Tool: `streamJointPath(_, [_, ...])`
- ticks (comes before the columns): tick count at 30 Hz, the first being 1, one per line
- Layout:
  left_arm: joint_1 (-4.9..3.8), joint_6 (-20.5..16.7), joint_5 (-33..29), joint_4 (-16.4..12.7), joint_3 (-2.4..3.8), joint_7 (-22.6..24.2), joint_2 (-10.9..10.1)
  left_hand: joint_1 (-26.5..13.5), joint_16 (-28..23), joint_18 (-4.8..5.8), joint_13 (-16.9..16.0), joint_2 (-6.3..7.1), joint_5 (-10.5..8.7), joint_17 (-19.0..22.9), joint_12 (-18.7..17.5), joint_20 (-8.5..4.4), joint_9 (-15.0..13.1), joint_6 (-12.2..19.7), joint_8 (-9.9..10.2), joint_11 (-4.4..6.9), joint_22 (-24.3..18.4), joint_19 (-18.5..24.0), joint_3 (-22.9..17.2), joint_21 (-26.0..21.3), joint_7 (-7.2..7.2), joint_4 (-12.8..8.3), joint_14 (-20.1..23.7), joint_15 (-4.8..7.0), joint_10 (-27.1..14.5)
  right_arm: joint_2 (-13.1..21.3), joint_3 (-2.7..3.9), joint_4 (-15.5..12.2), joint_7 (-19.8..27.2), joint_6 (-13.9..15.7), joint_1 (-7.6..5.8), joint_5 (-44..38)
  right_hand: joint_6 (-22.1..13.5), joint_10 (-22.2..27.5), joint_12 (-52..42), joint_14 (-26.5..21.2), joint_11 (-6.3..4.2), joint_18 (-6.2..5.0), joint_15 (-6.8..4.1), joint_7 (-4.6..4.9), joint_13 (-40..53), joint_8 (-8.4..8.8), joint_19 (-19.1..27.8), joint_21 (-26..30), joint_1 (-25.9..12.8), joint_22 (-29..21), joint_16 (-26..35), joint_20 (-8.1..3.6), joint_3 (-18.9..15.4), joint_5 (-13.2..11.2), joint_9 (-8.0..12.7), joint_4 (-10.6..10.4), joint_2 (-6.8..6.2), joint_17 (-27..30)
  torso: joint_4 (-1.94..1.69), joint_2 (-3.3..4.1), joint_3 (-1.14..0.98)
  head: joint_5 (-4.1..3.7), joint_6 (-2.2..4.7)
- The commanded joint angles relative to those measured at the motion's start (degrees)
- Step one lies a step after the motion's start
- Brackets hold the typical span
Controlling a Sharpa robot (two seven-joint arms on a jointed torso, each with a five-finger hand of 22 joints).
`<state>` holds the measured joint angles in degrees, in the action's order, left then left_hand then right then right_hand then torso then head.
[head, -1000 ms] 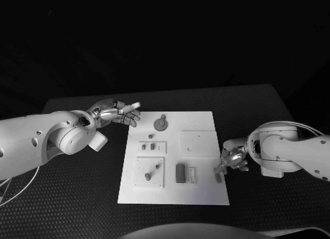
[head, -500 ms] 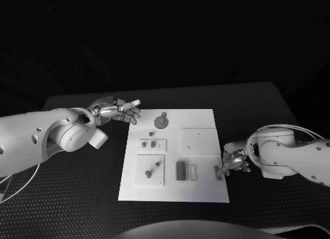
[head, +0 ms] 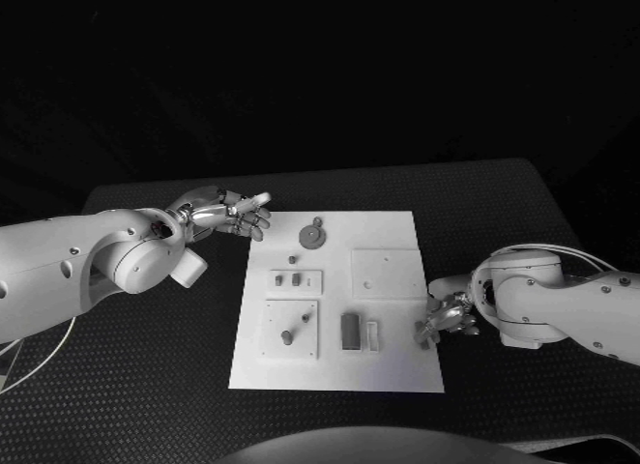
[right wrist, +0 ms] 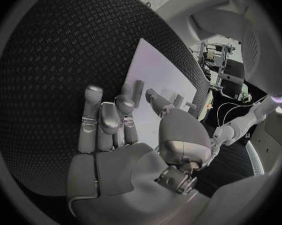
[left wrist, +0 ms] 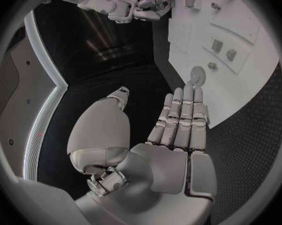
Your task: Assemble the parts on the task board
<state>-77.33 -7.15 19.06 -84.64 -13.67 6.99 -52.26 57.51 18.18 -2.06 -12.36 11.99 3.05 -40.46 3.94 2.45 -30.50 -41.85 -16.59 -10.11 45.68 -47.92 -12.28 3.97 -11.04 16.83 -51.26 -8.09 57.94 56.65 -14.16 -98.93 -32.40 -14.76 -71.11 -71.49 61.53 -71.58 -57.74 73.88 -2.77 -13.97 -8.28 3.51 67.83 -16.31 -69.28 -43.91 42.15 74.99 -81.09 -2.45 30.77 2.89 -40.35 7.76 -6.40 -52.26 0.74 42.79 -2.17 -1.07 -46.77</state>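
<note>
The task board [head: 390, 372] lies mid-tabletop [head: 139, 406], parts [head: 351, 333] on it. The left hand [head: 225, 215] sits beside its far-left corner, the right hand [head: 445, 317] at its right edge.

left arm reaches in low, bent at elbow | left hand [head: 225, 215] flat, fingers straight and together, holding nothing | right arm reaches in from the right | right hand [head: 446, 317] fingers partly curled, holding nothing
</note>
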Motion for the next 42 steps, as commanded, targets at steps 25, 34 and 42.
streamJointPath(25, [-0.02,1.9,0.2,-0.4,0.02,-0.1,-0.1,0.6,-0.2,-0.32,0.1,-0.72,-0.20,-0.2,0.2,-0.21,-0.1,0.2,-0.2,0.12,0.1,-0.1,0.9,0.3,-1.38,0.0,-0.1,0.23,0.2,-5.6,-0.10,2.0,-0.3,0.4,3.86,-14.0,-3.0,-0.1,0.4,-0.3,1.21,-1.03,0.66,1.34,-0.1,2.59,0.5,0.0,8.6,1.0,0.5,0.07,2.5,-0.1,1.0,9.0,1.14,0.4,0.06,0.00,-0.04,-0.12,-0.21])
streamJointPath(34, [-0.02,1.8,0.2,-0.5,0.02,-0.2,-0.2,0.7,-0.2,-0.31,0.1,-0.84,-0.20,-0.3,0.2,-0.22,-0.1,0.2,-0.2,0.11,0.1,-0.1,1.1,0.3,-1.39,0.0,-0.1,0.24,0.2,-5.6,-0.09,1.8,-0.3,1.7,4.24,-10.9,-4.0,0.3,0.6,-0.4,1.71,-1.03,1.16,1.85,-0.2,3.48,0.9,0.1,13.7,1.0,0.7,0.41,2.6,0.0,1.7,9.2,4.67,0.5,-0.01,-0.02,-0.01,-0.05,-0.18])
streamJointPath(42, [-0.02,1.8,0.4,-0.6,0.02,-0.3,-0.2,0.9,-0.3,-0.30,0.2,-1.03,-0.20,-0.3,0.2,-0.23,-0.1,0.2,-0.2,0.10,0.1,-0.1,1.4,0.3,-1.40,0.0,-0.1,0.25,0.2,-4.7,-0.08,2.0,0.5,8.7,4.23,4.1,-3.7,0.2,0.5,-0.4,1.78,-1.03,1.25,1.89,-0.2,3.53,0.9,-0.1,13.3,1.1,0.5,0.83,1.1,-0.1,1.9,9.1,7.27,0.4,0.03,-0.01,-0.02,0.16,-0.21])
